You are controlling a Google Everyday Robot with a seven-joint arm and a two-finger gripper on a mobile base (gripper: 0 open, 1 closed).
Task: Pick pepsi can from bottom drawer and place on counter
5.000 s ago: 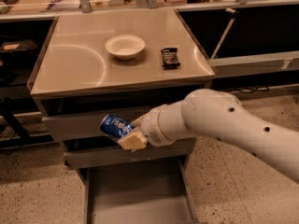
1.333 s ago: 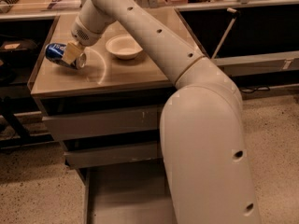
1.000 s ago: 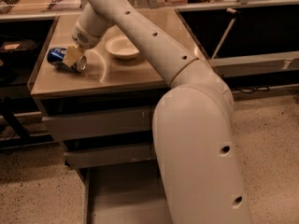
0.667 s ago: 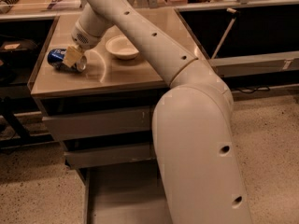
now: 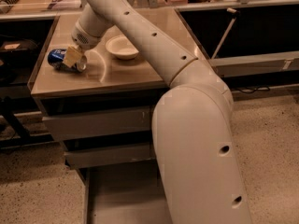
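Observation:
The blue pepsi can (image 5: pixel 57 58) lies on its side on the left part of the beige counter (image 5: pixel 117 76). My gripper (image 5: pixel 73 59) reaches down from the arm (image 5: pixel 140 27) and is opening at the can's right half, with a tan finger pad (image 5: pixel 72 56) across it. The can rests on the counter surface. The bottom drawer (image 5: pixel 124 197) stands pulled out at the bottom of the view, its grey floor bare; my arm's large lower link covers its right part.
A white bowl (image 5: pixel 121 47) sits on the counter just right of the gripper. Two shut drawer fronts (image 5: pixel 98 122) lie under the counter. Dark shelving (image 5: pixel 14 55) stands at the left, a long shelf (image 5: pixel 252 59) at the right, speckled floor (image 5: pixel 271 143) around.
The gripper has raised the can from in front of the drawers up onto the counter's left side. Earlier the can was held in front of the drawers.

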